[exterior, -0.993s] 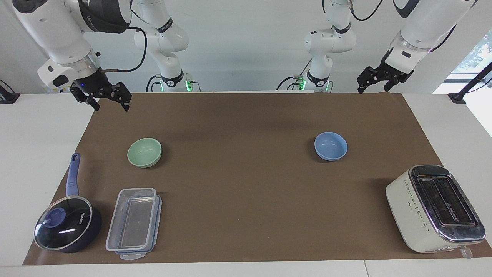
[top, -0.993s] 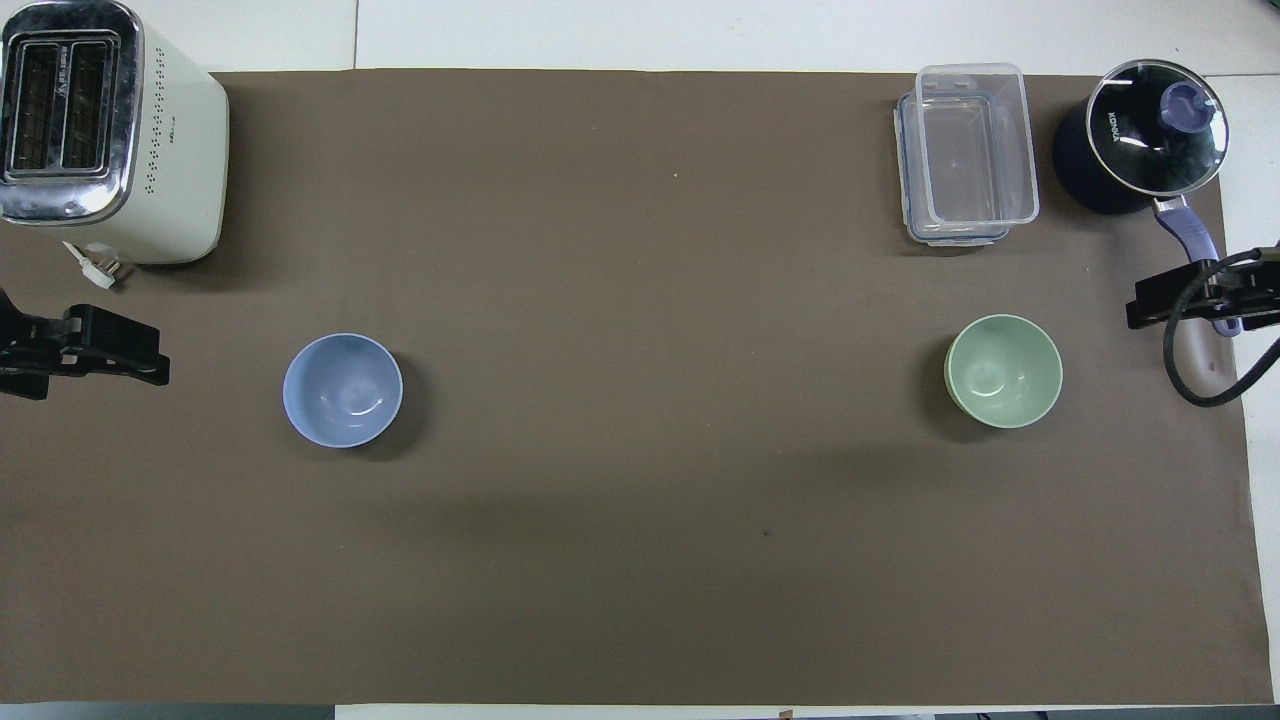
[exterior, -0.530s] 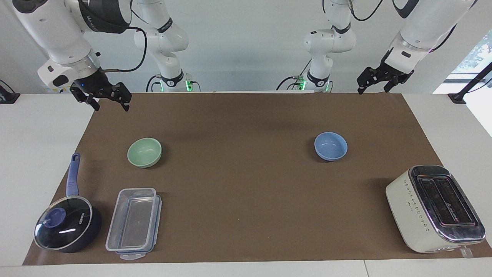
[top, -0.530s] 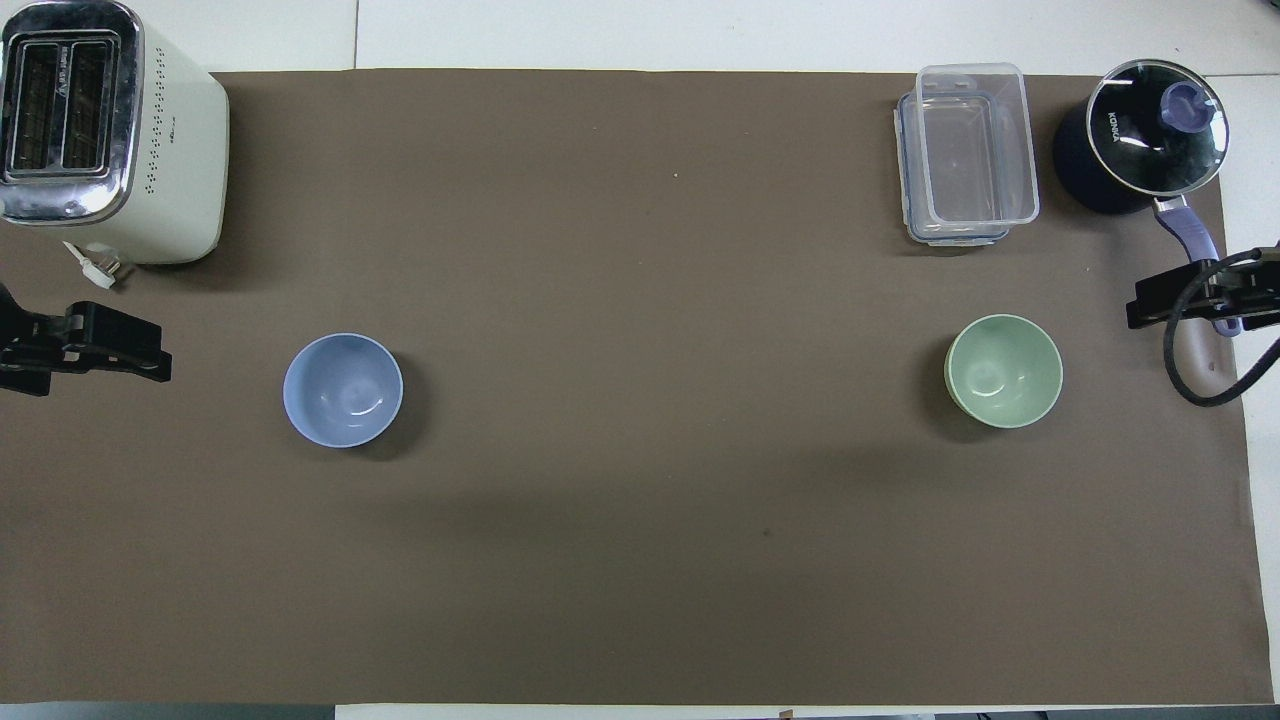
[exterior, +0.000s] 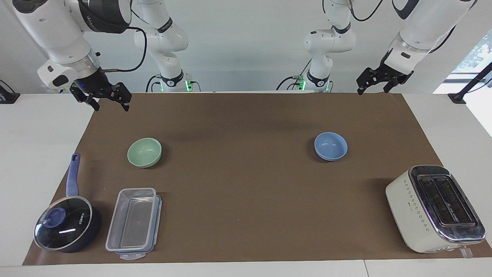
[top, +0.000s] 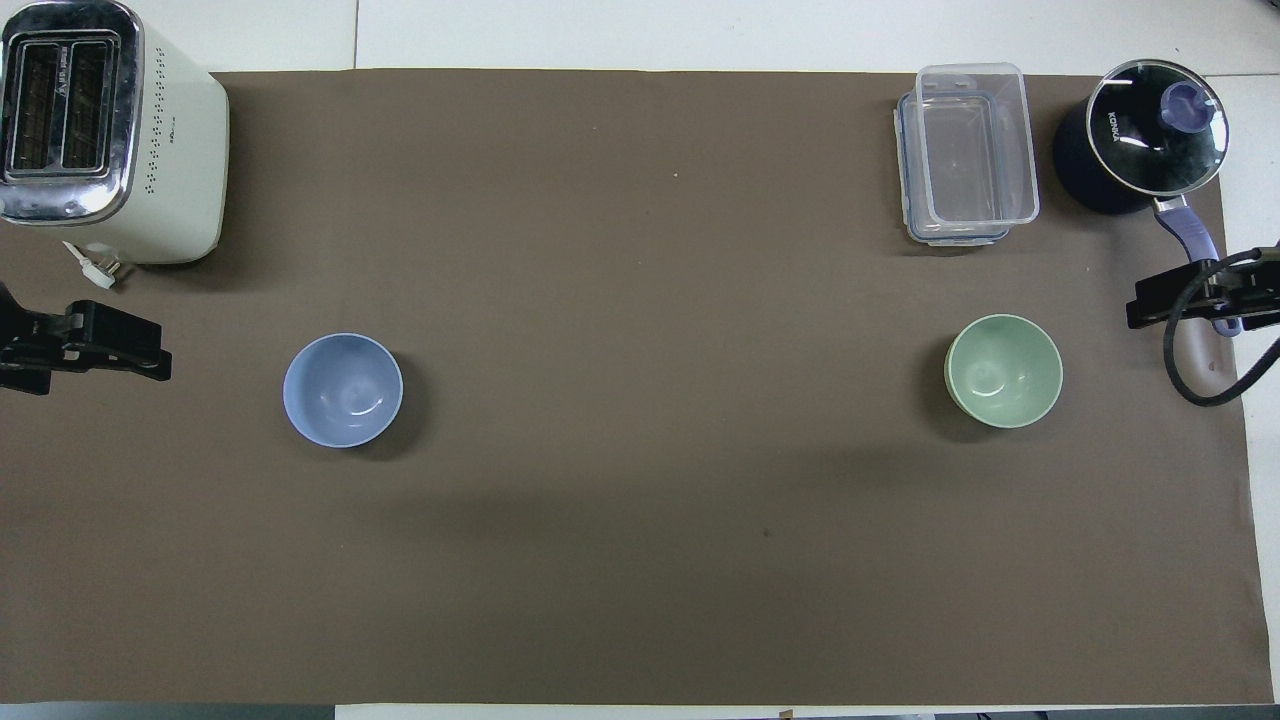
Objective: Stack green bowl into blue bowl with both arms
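The green bowl (exterior: 144, 152) sits upright and empty on the brown mat toward the right arm's end; it also shows in the overhead view (top: 1003, 371). The blue bowl (exterior: 330, 146) sits upright and empty toward the left arm's end, also in the overhead view (top: 343, 389). The two bowls are far apart. My right gripper (exterior: 111, 107) hangs open and empty in the air over the mat's edge, apart from the green bowl; the overhead view (top: 1160, 300) shows it too. My left gripper (exterior: 372, 91) hangs open and empty over the mat's corner, apart from the blue bowl, and shows in the overhead view (top: 120, 345).
A dark blue lidded saucepan (exterior: 67, 227) and a clear rectangular container (exterior: 132, 223) stand farther from the robots than the green bowl. A cream toaster (exterior: 434, 207) stands farther out than the blue bowl. The brown mat (exterior: 238, 192) lies bare between the bowls.
My left gripper has barely moved. My right gripper and both bowls have not moved.
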